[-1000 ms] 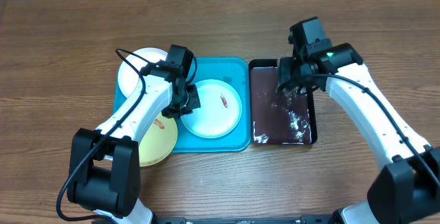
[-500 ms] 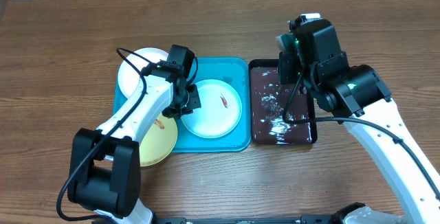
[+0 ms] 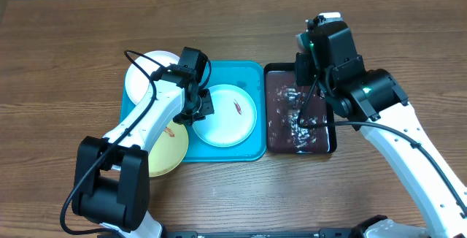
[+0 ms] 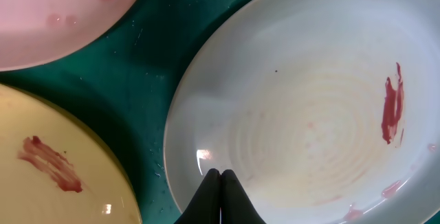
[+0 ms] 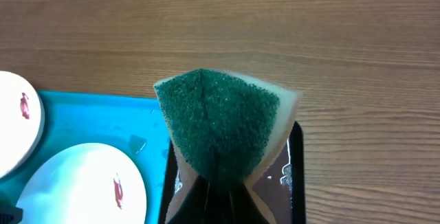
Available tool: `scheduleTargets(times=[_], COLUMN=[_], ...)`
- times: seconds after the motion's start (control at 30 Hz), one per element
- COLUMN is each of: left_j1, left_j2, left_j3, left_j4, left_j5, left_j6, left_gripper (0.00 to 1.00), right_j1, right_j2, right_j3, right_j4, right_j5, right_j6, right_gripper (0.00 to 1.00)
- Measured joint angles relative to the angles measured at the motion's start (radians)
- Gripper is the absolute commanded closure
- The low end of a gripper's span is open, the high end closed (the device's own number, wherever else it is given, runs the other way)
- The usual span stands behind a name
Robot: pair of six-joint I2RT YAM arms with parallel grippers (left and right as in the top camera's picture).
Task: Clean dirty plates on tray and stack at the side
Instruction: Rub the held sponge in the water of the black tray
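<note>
Three plates lie on the turquoise tray [image 3: 248,74]. The white plate [image 3: 144,74] is at its far left, the pale yellow plate [image 3: 166,150] at its near left with a red smear, and the pale mint plate [image 3: 226,115] in the middle with a red streak. My left gripper [image 4: 220,176] is shut with nothing in it, and its tips sit at the mint plate's [image 4: 309,114] left rim. My right gripper [image 5: 220,183] is shut on a sponge [image 5: 218,124], green scouring face up. It holds the sponge above the far end of the black tray [image 3: 326,141].
The glossy black tray [image 5: 297,176] stands right beside the turquoise tray and holds wet foamy streaks. Water drops dot the turquoise tray [image 4: 148,66] between the plates. Bare wood table [image 3: 73,41] surrounds both trays. A cardboard box edge shows at the far left.
The right arm lifted the sponge off the black tray's wet floor and swung toward the tray's far end. The left arm and the plates have not moved.
</note>
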Motion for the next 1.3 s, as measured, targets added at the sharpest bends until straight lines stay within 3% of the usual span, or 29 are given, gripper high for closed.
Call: scheduleTargets(times=[0.5, 0.63, 1.3], left_j1=[0.0, 0.0, 0.0], left_j2=[0.0, 0.0, 0.0], left_j3=[0.0, 0.0, 0.0], left_j4=[0.003, 0.002, 0.002], left_j5=[0.0, 0.0, 0.0], left_j6=[0.001, 0.001, 0.001], left_gripper=[0.96, 0.96, 0.94], right_j1=[0.0, 0.0, -0.019], right_j2=[0.114, 0.114, 0.114], right_j3=[-0.002, -0.003, -0.011], right_j4=[0.002, -0.108, -0.18], right_j5=[0.0, 0.0, -0.003], right_j6=[-0.001, 0.002, 0.164], right_gripper=[0.96, 0.96, 0.96])
